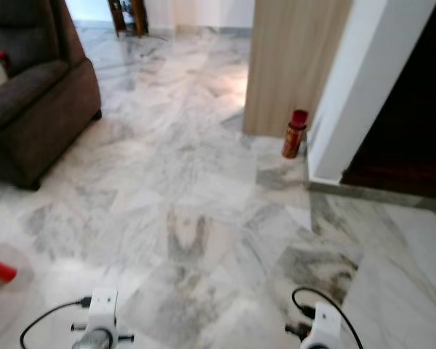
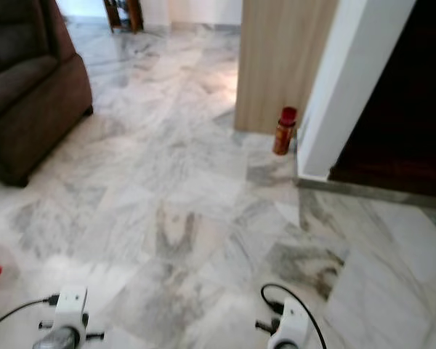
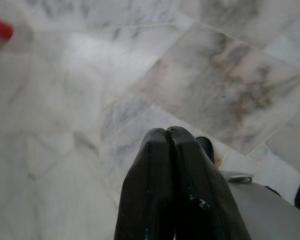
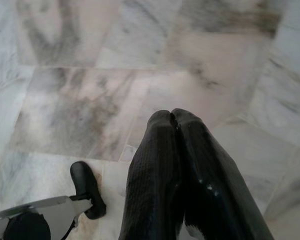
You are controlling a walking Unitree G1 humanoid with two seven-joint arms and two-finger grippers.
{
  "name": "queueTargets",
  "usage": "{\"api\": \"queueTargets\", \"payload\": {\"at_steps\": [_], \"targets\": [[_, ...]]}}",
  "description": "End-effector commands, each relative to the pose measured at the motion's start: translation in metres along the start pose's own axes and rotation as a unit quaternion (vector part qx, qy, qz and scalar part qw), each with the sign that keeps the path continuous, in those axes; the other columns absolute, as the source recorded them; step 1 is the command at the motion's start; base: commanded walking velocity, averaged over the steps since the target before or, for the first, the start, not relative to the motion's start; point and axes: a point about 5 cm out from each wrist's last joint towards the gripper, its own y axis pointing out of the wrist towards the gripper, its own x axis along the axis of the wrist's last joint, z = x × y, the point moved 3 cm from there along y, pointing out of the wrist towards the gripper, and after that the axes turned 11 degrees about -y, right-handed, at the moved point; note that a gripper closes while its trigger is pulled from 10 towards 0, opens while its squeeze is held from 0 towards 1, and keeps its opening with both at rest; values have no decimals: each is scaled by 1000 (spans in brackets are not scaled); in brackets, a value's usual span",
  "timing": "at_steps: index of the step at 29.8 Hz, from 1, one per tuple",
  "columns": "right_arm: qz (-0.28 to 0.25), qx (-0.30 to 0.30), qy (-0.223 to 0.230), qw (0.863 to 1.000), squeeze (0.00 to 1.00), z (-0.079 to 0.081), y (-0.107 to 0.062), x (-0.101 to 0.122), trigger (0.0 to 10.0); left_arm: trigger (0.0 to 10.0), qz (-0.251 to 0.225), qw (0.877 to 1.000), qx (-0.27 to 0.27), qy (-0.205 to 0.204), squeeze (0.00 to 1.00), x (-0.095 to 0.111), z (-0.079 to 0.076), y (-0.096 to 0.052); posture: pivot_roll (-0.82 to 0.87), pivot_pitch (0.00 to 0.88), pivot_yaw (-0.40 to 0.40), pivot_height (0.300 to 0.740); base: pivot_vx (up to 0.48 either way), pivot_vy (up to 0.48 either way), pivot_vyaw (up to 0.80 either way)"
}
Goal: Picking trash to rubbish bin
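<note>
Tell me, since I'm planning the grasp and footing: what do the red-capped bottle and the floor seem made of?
Red-capped bottle: probably plastic, an orange-brown body under a matte red cap; blur leaves it open. Floor: polished marble-look stone tiles, grey veining and soft glare between visible joints.

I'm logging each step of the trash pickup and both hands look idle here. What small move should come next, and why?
Probably walk forward and slightly right toward the red-capped bottle, which stands upright on the marble floor beside the wooden panel. It looks like the likeliest trash and lies well ahead of both arms. The left hand and right hand are shut, hold nothing and hang over bare floor, so reaching now would gain nothing.
</note>
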Motion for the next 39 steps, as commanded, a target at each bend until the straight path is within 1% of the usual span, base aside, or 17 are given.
{"api": "queueTargets", "payload": {"at_steps": [1, 9, 12, 39], "targets": [[1, 2, 3, 1000, 0, 2, 0, -1, 10000, 10000, 15, 1000, 11, -12, 0, -11, 7, -2, 64, 94, 15, 740, 0, 0, 763], [-2, 2, 5, 1000, 0, 2, 0, 1, 10000, 10000, 20, 1000, 12, -11, 0, -14, 8, -3, 54, 100, 13, 740, 0, 0, 763], [-1, -1, 6, 1000, 0, -1, 0, 0, 10000, 10000, 21, 1000, 11, -10, 0, -15, 7, -3, 43, 103, 14, 740, 0, 0, 763], [1, 2, 10, 1000, 0, 1, -1, -3, 10000, 10000, 17, 1000, 11, -10, 0, -12, 8, -3, 43, 104, 20, 740, 0, 0, 772]]}}
